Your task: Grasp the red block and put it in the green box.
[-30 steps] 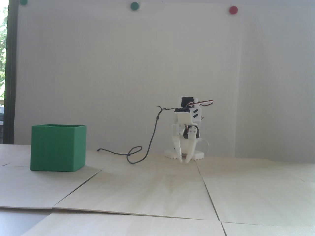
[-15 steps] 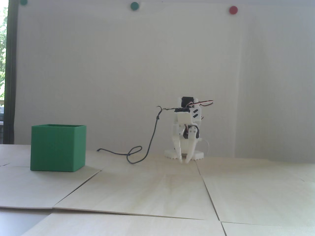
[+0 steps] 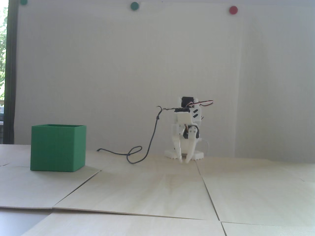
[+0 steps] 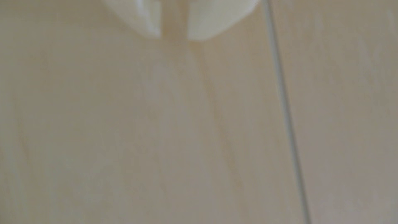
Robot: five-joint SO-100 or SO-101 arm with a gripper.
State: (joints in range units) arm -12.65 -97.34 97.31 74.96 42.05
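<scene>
The green box (image 3: 57,147) stands on the wooden table at the left of the fixed view, its top open; its inside is hidden from here. The red block shows in neither view. The white arm (image 3: 187,120) is folded low at the back centre. My gripper (image 3: 184,161) points down at a tilt there, with its tips just above the table. In the wrist view the gripper (image 4: 174,37) enters from the top edge. Its two white fingers stand a narrow slit apart, with only bare wood between them.
A dark cable (image 3: 134,156) loops on the table between the box and the arm. The table is made of pale wooden panels with seams (image 4: 286,112). Round dots, green (image 3: 134,6) and red (image 3: 233,10), sit high on the white wall.
</scene>
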